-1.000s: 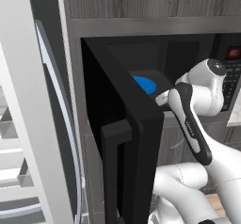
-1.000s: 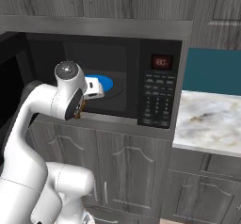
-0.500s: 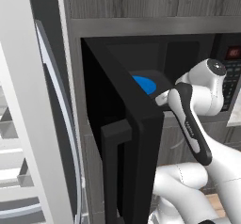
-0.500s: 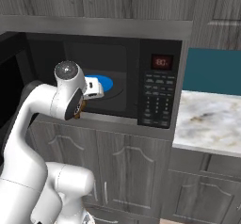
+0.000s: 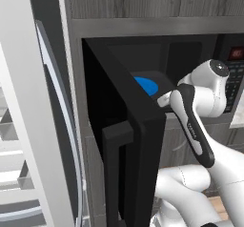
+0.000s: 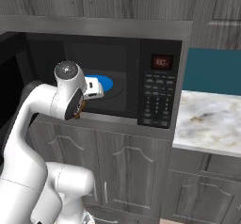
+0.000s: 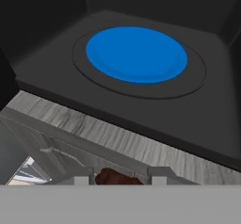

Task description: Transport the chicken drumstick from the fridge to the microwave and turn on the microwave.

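Observation:
The black microwave (image 6: 157, 98) stands with its door (image 5: 128, 145) swung wide to the left. On its turntable lies a blue round plate (image 7: 136, 53), also seen as the blue plate (image 6: 101, 83). My gripper (image 7: 120, 177) hovers just outside the cavity's front edge, above the wood-grain ledge. It is shut on the brown chicken drumstick (image 7: 115, 177), whose tip peeks out between the fingers (image 7: 160, 173). A bit of the drumstick (image 6: 81, 108) shows under my wrist. The white fridge (image 5: 24, 126) is at the far left, its door with a long curved handle open.
The open microwave door juts out toward the base, between arm and fridge. A marble counter (image 6: 207, 124) lies right of the microwave below a teal wall panel (image 6: 214, 70). Grey cabinets (image 6: 127, 171) run beneath. The red display (image 6: 161, 62) is lit.

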Robot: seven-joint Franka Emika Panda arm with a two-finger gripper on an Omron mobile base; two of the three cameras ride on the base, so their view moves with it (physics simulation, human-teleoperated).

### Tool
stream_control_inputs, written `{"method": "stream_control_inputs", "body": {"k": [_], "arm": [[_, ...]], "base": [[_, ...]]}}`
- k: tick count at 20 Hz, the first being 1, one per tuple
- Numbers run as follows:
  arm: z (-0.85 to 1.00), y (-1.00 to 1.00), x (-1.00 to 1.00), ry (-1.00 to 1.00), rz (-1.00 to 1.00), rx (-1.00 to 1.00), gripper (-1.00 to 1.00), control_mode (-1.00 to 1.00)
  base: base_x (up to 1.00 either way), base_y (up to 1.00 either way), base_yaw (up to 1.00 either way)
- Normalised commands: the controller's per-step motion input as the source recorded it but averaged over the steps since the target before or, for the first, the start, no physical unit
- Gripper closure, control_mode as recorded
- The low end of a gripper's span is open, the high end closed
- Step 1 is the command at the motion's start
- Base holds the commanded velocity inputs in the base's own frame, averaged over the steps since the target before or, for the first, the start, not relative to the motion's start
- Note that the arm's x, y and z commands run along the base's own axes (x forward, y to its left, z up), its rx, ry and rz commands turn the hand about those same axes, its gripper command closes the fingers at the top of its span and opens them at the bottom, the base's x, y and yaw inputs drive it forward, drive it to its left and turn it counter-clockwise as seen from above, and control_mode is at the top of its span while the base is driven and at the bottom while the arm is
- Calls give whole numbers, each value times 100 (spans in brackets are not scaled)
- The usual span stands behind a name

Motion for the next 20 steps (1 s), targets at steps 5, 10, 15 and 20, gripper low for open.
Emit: {"method": "stream_control_inputs", "body": {"k": [5,10,15,20], "arm": [[0,0,0,0,0,0,100,100],[0,2,19,-9,0,0,100,-100],[0,15,45,-10,0,0,100,-100],[-2,14,62,0,0,0,100,-100]], "base": [[0,0,0],[0,0,0],[0,0,0],[0,0,0]]}}
